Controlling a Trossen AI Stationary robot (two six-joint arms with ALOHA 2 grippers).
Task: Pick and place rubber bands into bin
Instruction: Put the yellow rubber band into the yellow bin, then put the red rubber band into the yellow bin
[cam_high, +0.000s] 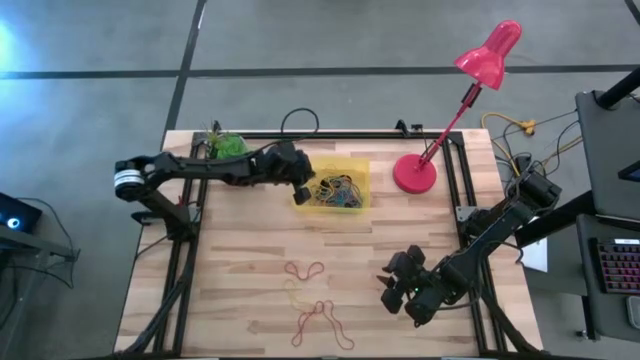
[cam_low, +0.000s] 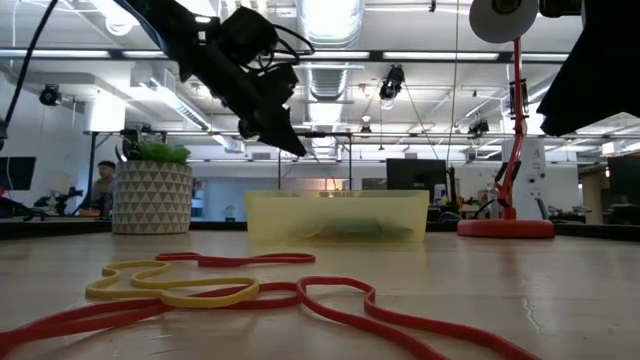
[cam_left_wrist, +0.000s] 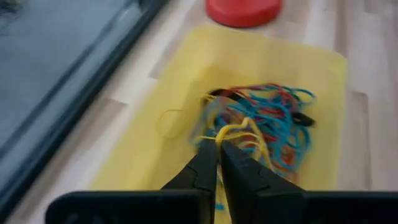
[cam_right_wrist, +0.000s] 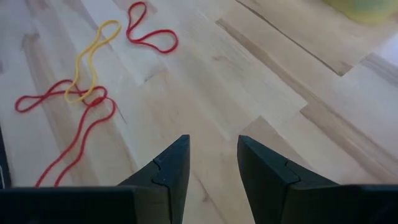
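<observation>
wooden table (cam_high: 230, 250): one bin (cam_high: 357, 165), perhaps four loose rubber bands (cam_high: 305, 270).

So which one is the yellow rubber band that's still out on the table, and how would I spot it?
Start at the yellow bin near the table's far edge, beside the red lamp, then look toward the near edge. There a few loose rubber bands lie on the bare wood, left of the right gripper. The yellow band is the only one not red, crossing the red loops.
</observation>
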